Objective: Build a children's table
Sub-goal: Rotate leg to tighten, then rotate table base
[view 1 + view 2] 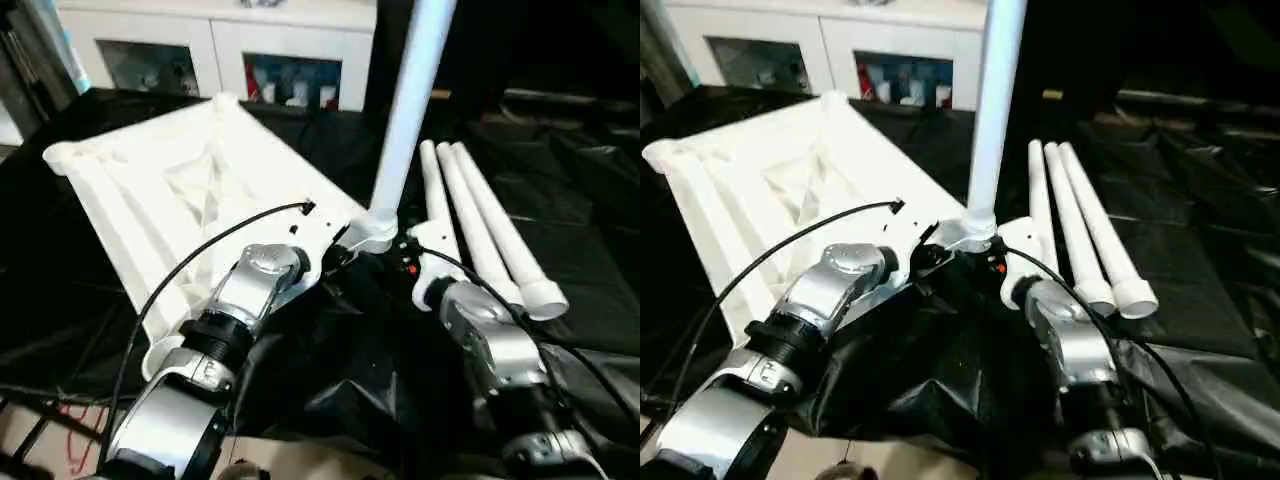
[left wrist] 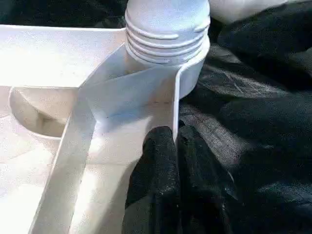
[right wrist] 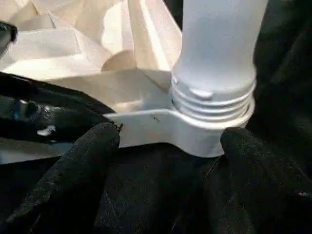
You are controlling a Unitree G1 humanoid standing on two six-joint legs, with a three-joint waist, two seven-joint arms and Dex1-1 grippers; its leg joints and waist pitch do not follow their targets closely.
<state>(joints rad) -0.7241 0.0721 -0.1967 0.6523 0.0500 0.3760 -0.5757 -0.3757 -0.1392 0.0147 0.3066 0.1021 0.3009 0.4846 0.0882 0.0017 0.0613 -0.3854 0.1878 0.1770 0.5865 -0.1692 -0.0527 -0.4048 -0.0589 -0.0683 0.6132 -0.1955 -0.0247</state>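
Pinching the tabletop (image 1: 170, 190) rim at frame centre with my left gripper (image 2: 173, 146), right gripper (image 3: 168, 141) spread wide below the upright leg (image 1: 405, 110) seated in its corner socket.

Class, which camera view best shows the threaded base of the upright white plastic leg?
The right wrist view: the leg's threaded base sits partly screwed into the white tabletop's corner socket. The left wrist view shows those threads blurrier; the eye views show the leg with its top cut off and no thread detail.
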